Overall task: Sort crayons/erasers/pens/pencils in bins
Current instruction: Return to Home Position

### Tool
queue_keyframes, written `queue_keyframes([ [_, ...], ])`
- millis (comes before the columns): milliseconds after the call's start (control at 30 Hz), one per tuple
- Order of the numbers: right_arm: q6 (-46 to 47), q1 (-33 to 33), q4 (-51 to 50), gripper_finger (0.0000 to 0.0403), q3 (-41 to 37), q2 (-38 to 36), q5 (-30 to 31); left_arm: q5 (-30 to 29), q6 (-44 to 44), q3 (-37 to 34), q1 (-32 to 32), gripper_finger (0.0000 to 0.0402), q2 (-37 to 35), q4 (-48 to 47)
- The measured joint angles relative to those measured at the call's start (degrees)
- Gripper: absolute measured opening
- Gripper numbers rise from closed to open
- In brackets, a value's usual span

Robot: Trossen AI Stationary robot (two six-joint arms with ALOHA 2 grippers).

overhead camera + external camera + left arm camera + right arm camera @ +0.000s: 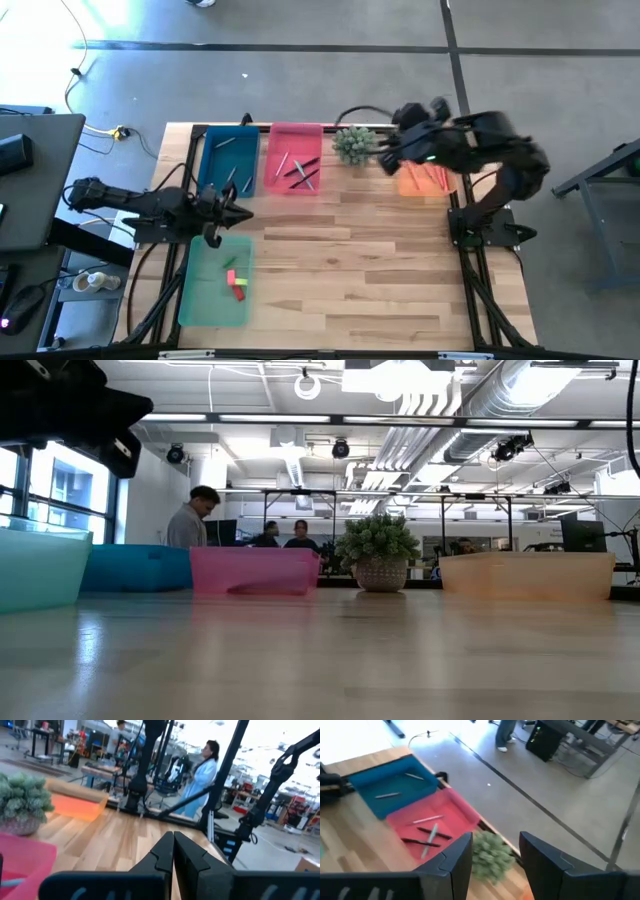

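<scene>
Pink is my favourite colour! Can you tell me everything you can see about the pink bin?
The pink bin is a shallow rectangular tray that looks like slightly see-through plastic. It sits flat on the wooden table at its back edge, between the blue bin and the little plant. Inside it lie a few thin pens, some black and some pale grey, and some of them cross one another.
</scene>
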Motion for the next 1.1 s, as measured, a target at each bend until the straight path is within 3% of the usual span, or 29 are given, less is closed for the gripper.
queue_keyframes([
  [133,-1.07,0.0,-1.54,0.0153,-1.44,-5.7,1.0,2.36,0.02,0.08,3.32,0.0,-0.09,1.62],
  [267,-1.52,0.0,-1.67,0.0153,-7.77,-13.44,2.43,3.92,0.87,0.08,5.76,0.0,-0.04,0.49],
  [567,4.45,0.0,5.1,0.0153,-35.04,-33.89,2.05,-0.89,1.09,0.08,7.09,0.0,-0.04,0.48],
  [767,1.1,0.0,16.06,0.0153,-52.23,-44.89,2.03,-4.56,1.09,0.08,7.09,0.0,-0.04,0.48],
  [1100,0.78,0.0,37.5,0.0153,-82.63,-62.75,-1.33,-5.11,1.09,0.08,7.07,0.0001,-0.04,0.48],
])
